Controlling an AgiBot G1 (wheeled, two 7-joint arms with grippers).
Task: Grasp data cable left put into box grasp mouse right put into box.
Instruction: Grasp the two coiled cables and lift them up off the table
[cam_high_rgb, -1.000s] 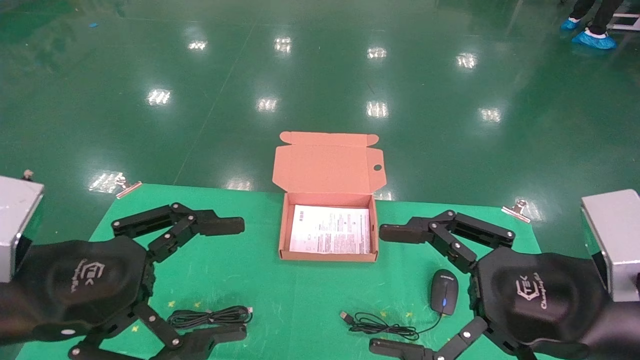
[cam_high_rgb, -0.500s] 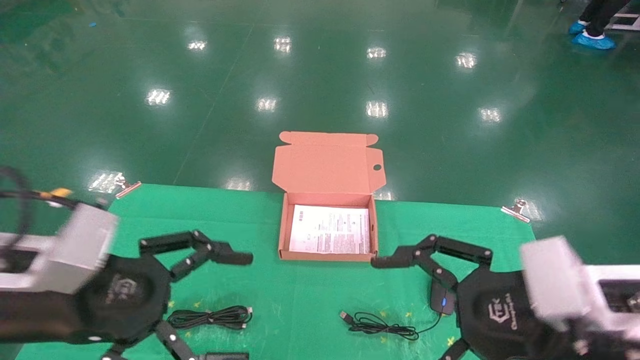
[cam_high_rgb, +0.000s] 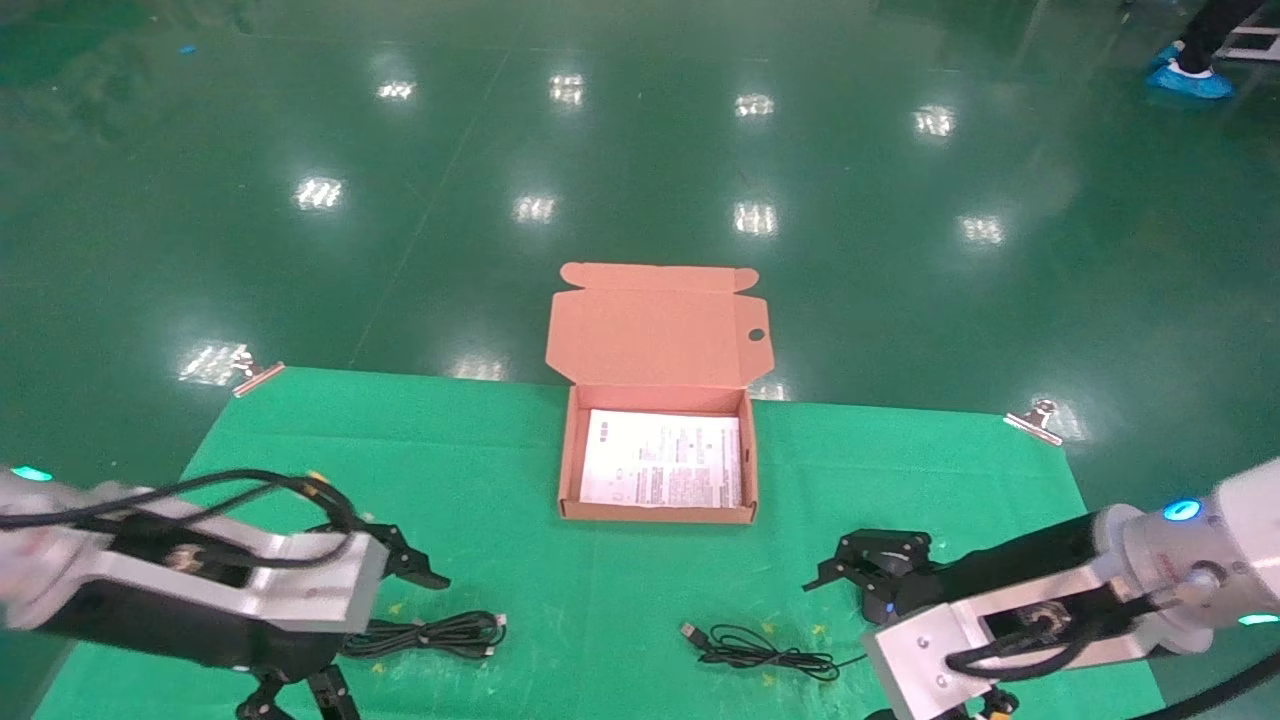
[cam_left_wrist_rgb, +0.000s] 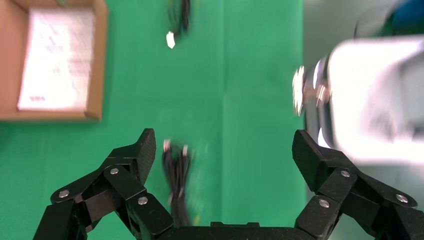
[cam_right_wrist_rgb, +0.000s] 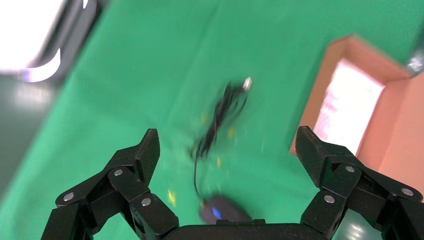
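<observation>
Along the near edge of the green mat (cam_high_rgb: 500, 470), the head view shows both arms high over the table: the left gripper (cam_high_rgb: 340, 640) sits at the near-left above one end of the data cable (cam_high_rgb: 430, 634), and the right gripper (cam_high_rgb: 880, 580) sits at the near-right over the mouse (cam_high_rgb: 885, 606), which it mostly hides there, only a blue glint showing. The wrist views fill in what the head view cannot. From the left wrist, the left gripper (cam_left_wrist_rgb: 222, 155) has its fingers (cam_left_wrist_rgb: 137, 157) spread wide and empty, with the data cable (cam_left_wrist_rgb: 176, 175) lying on the mat between them, untouched. From the right wrist, the right gripper (cam_right_wrist_rgb: 227, 155) is likewise wide open, the mouse (cam_right_wrist_rgb: 222, 214) with its blue wheel lying under the palm, its thin cord (cam_right_wrist_rgb: 215, 125) trailing away across the mat. Farther off, at the mat's middle, the box (cam_high_rgb: 570, 470) stands open, lid flap raised behind it, a white printed sheet (cam_high_rgb: 662, 470) on its bottom.
</observation>
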